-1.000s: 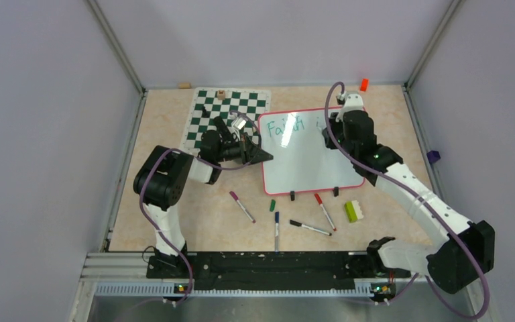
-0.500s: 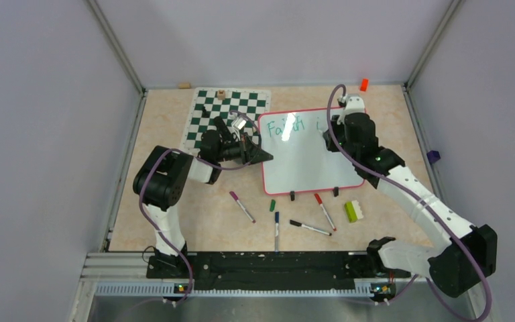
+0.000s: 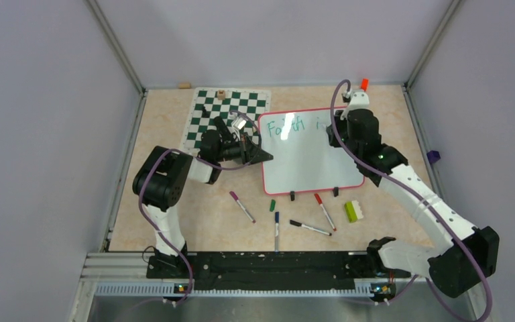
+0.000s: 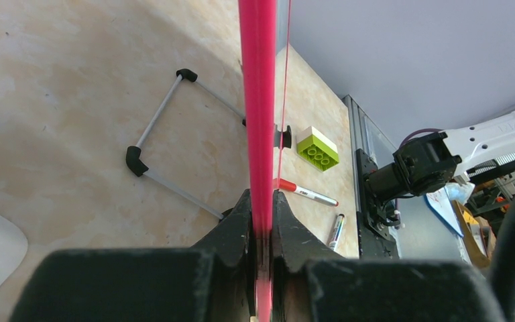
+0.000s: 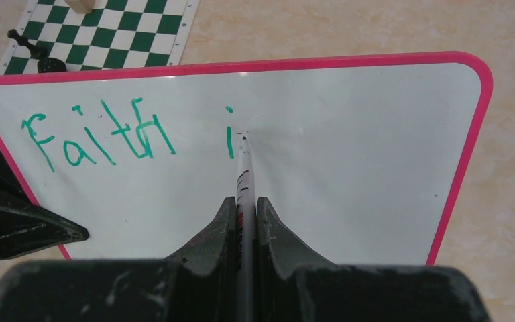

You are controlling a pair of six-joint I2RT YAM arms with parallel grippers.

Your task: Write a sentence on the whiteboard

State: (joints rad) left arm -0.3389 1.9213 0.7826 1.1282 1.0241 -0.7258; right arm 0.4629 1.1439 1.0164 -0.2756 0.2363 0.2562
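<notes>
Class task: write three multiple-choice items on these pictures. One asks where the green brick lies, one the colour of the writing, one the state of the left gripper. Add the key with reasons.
1. Where is the brick? A on the board; B on the table in front of the board; C under the board.
2. What colour is the writing? A red; B black; C green.
3. The left gripper is: A shut on the board's frame; B wide open; C lying flat on the table.
Key: B, the brick sits on the table off the board's near right corner; C, "Faith i" is green; A, the left wrist view shows the jaws pinching the pink frame.
</notes>
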